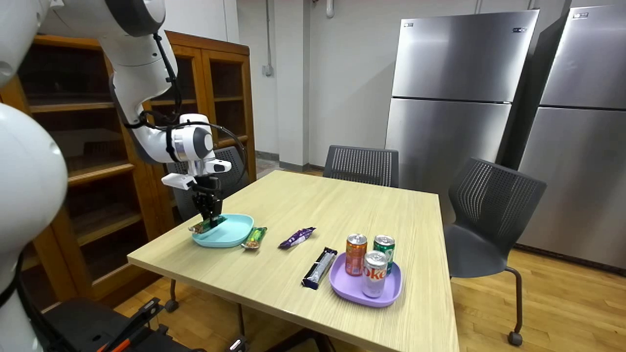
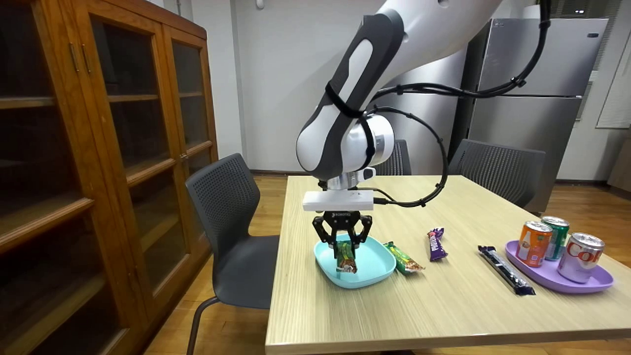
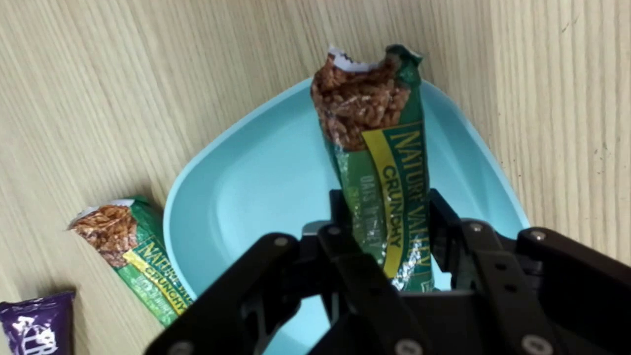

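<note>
Grasping the green snack bar [image 3: 374, 162] across its width in the wrist view, the gripper [image 3: 387, 212] has its fingers [image 3: 443, 222] closed against both sides of the wrapper. The bar is above the blue tray [image 3: 271, 172], its crimped end overlapping the rim. Caution: if let go in this alignment, that end could catch on the rim and the bar could tip outward. Slick film may also let it twist in the grip. The gripper conceals the bar's near end; the purple snack [image 3: 37, 323] is cut off by the frame, and a loose green bar [image 3: 143, 256] lies just beside the tray, its lower end partly covered.

In an exterior view, the tray rests near the corner of the table [image 1: 313, 205]. Lowering the arm [image 1: 142, 83] too far could press on the rim and slide or tilt the tray. The dark fingers merge with one another here, and any gap between bar and tray cannot be judged.

In an exterior view, a cable loop [image 2: 439, 186] hangs out from the wrist; wide wrist rotation could let it drag. The held bar's slope is hard to read. On the purple tray [image 2: 591, 287], the orange can [image 2: 533, 245] partly hides the green can [image 2: 560, 239].
</note>
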